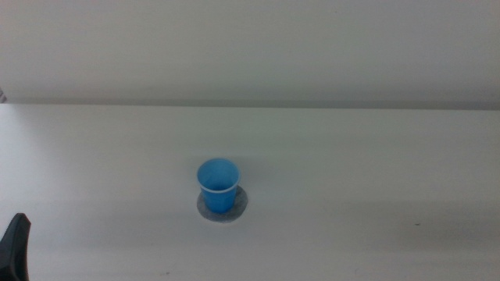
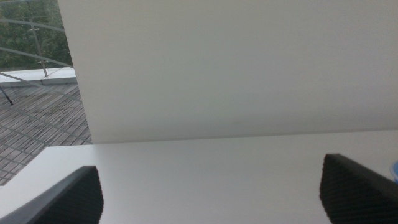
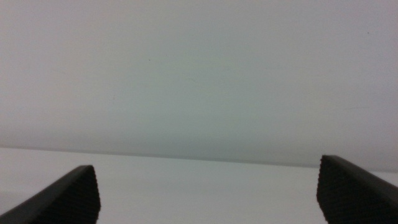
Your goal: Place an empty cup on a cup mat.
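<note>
The bright blue cup stands upright on the speckled grey cup mat near the middle of the white table. It looks empty. No gripper touches it. My left gripper is open, with nothing between its jaws; it waits at the table's near left corner, where one dark jaw tip shows in the middle view. A sliver of the blue cup shows at the edge of the left wrist view. My right gripper is open and empty, and it is out of the middle view.
The white table runs back to a plain pale wall. In the left wrist view the table's left edge shows, with a paved floor and railing beyond it.
</note>
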Tool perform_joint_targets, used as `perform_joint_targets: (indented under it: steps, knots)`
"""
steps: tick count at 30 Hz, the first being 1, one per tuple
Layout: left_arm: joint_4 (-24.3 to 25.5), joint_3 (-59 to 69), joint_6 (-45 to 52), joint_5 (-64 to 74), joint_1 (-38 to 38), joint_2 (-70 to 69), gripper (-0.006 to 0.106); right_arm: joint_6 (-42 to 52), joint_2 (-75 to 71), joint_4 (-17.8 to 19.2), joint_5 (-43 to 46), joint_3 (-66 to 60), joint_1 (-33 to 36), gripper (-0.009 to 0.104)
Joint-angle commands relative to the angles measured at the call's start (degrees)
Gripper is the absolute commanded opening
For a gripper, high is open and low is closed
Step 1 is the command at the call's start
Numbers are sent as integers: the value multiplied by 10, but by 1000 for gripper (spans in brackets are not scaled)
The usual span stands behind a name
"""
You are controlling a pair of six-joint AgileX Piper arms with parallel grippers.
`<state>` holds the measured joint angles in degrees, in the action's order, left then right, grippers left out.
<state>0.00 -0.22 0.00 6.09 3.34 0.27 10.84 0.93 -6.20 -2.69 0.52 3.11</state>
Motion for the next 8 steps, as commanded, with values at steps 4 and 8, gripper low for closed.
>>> perform_joint_targets:
  steps: [4, 8]
  knots:
    - [0, 24, 0, -7, -5, -23, 94, 5, -29, -6, -31, -28, -3, 93]
    - [0, 24, 0, -7, -5, -23, 94, 5, -29, -6, -26, -28, -3, 93]
